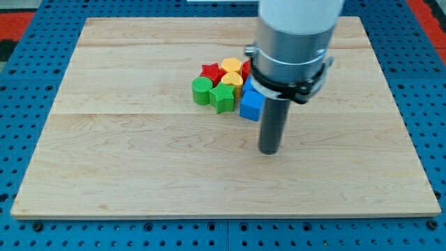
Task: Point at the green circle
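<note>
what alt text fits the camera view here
My tip rests on a wooden board, below and right of a tight block cluster: green circle leftmost, green star, blue cube, red star and yellow blocks behind.

the green circle (201, 90) is a short ribbed cylinder lying flat on the wooden board (139, 160), touching the green star (222, 97) on that star's view-left side.

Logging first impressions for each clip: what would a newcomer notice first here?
The big grey arm fills the view's top, its dark rod ending at my tip on the bare wooden board. Just up-left sits one tight cluster of blocks, with the green circle at its left edge beside a green star.
</note>
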Robot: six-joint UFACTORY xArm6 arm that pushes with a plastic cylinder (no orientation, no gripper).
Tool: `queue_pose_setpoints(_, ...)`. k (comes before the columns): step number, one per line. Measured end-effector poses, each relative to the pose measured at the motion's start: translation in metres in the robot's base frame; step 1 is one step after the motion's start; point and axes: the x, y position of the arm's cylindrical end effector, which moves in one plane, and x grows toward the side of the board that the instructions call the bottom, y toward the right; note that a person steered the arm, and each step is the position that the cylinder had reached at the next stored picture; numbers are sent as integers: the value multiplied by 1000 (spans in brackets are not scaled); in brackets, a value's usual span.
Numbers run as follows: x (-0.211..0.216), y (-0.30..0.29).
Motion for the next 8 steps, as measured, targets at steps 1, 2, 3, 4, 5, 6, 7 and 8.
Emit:
queue_pose_setpoints(1,0,-42)
queue_pose_setpoints(2,-3,-61)
queue_pose_setpoints(3,-21,-77)
queue_pose_setpoints(4,-35,-90)
queue_pose_setpoints(5,-44,-97)
queue_pose_setpoints(6,-55,-97)
queue_pose_setpoints(7,-68,-97)
queue_pose_setpoints(8,-77,-97)
